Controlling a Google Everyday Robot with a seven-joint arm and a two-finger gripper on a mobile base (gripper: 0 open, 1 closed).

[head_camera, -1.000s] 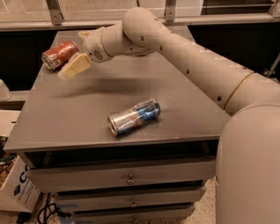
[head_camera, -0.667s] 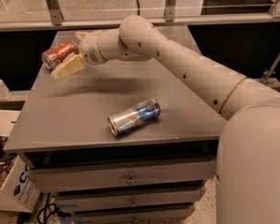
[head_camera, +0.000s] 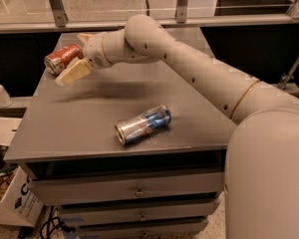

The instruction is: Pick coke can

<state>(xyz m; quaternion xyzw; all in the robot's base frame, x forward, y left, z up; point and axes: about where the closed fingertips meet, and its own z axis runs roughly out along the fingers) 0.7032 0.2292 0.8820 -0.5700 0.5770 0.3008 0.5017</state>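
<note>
Camera view: cream claw (head_camera: 70, 59) open, straddling cylindrical red coke can (head_camera: 59, 59) on matte grey table (head_camera: 79, 118).

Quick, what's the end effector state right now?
End effector: at the far left corner of the table, at the coke can; open.

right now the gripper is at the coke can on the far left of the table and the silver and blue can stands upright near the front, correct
No: the camera view shows the silver and blue can lying on its side, not upright. The gripper is at the coke can, far left on the table.
</note>
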